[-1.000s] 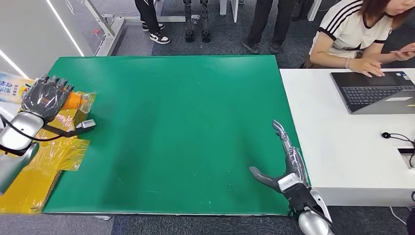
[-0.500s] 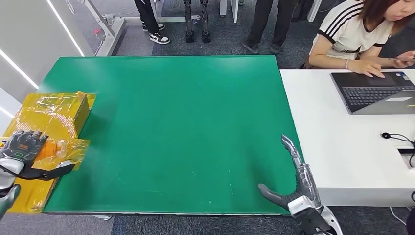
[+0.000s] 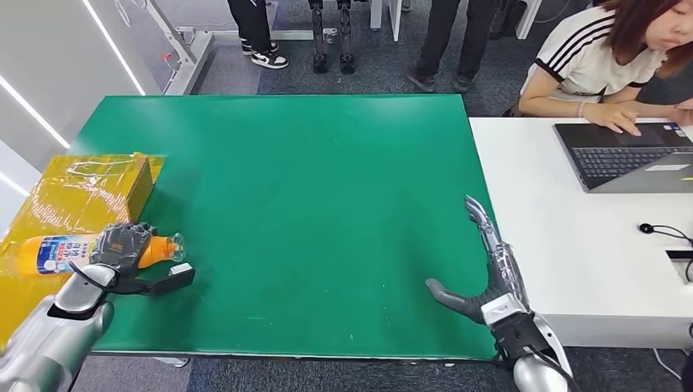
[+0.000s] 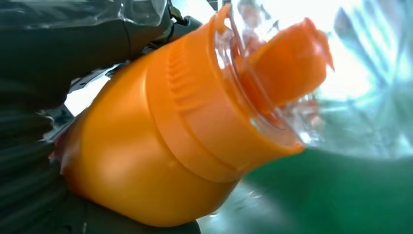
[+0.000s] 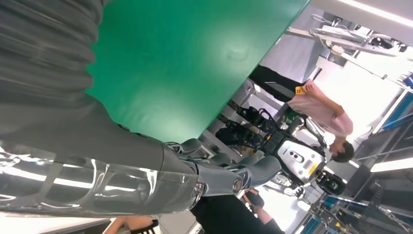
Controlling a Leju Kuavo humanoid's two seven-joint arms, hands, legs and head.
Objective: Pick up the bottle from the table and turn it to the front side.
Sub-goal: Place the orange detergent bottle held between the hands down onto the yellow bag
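Note:
An orange bottle (image 3: 61, 251) with a blue and white label lies level at the green table's (image 3: 310, 188) left edge, its clear-wrapped cap end (image 3: 173, 245) pointing right. My left hand (image 3: 122, 249) grips it around the neck. The left wrist view has the orange shoulder and cap (image 4: 195, 112) close up under clear film, dark fingers (image 4: 53, 63) around it. My right hand (image 3: 486, 273) hovers open over the table's front right corner, fingers stretched out and thumb apart, holding nothing. Its grey fingers jut past the table edge in the right wrist view.
A yellow plastic-wrapped box (image 3: 86, 192) sits on the table's left side. To the right stands a white table (image 3: 564, 245) with a laptop (image 3: 625, 155), where a seated person (image 3: 609, 57) types. Other people's legs (image 3: 445, 41) stand beyond the far edge.
The left hand dropped low beside the yellow box half a second ago and now holds the bottle level at the table's left front edge. The right hand stayed open near the front right corner.

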